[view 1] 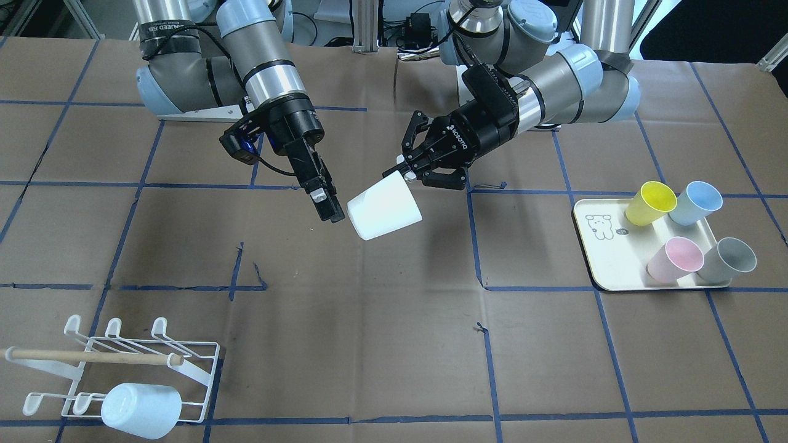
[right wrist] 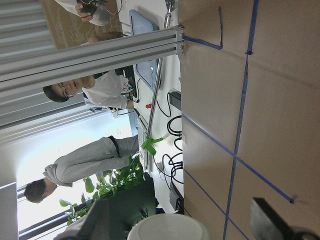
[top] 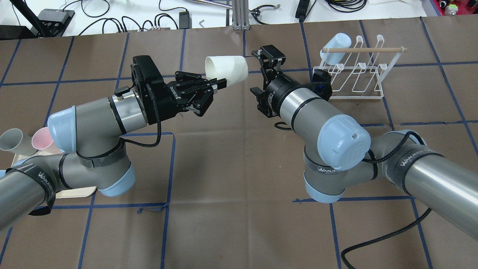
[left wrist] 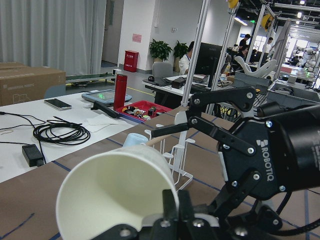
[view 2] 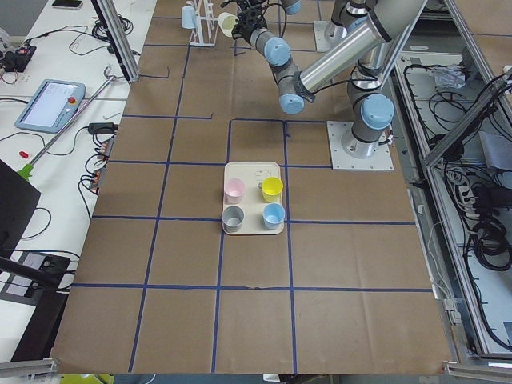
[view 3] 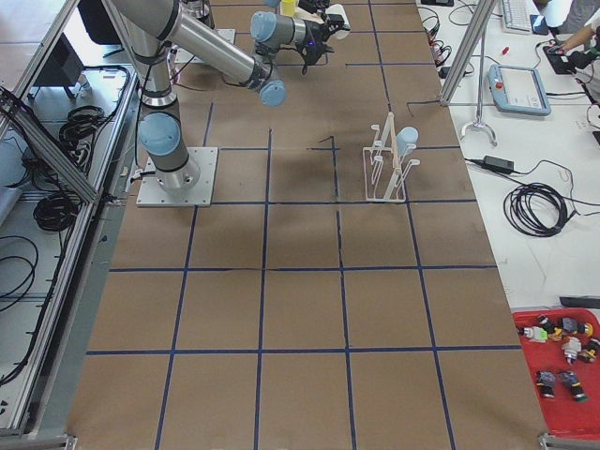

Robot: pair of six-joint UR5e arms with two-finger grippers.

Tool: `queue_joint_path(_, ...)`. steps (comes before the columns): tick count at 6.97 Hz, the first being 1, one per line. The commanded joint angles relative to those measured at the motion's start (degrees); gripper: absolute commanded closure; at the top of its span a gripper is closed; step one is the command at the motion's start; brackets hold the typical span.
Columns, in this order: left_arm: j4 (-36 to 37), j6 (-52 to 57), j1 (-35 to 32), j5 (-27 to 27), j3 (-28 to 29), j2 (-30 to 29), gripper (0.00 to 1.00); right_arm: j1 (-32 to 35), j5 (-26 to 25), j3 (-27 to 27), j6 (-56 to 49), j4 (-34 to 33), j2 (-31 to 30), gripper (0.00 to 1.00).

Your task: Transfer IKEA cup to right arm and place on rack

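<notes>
Log: I have the left gripper (view 1: 406, 175) pinching the IKEA cup (view 1: 385, 212) by its rim in mid-air over table centre, axis near-horizontal, with the closed base just beside the spread-open right gripper (view 1: 326, 203) and the rack (view 1: 92, 355) well apart.
</notes>
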Motion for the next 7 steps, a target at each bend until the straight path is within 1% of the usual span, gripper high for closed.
queue_joint_path(1, -0.04, -0.03, -0.02, 0.41, -0.01, 0.02, 0.94, 1.45, -0.01, -0.44, 0.23, 0.09, 0.01, 0.00)
queue_joint_path(2, -0.04, -0.03, -0.02, 0.41, 0.00, -0.07, 0.94, 2.16, -0.19, -1.05, 0.23, 0.18, 0.19, 0.00)
queue_joint_path(4, -0.04, -0.03, -0.02, 0.42, 0.00, 0.02, 0.94, 3.13, -0.45, -2.81, 0.75, 2.80, 0.36, 0.00)
queue_joint_path(6, -0.04, -0.03, -0.02, 0.50, 0.00, 0.02, 0.94, 3.31, -0.36, -3.42, 1.90, 2.99, 0.71, 0.00)
queue_joint_path(7, -0.04, -0.03, -0.02, 0.50, 0.00, -0.07, 0.93, 3.75, -0.36, -4.82, 1.90, 2.99, 2.02, 0.00)
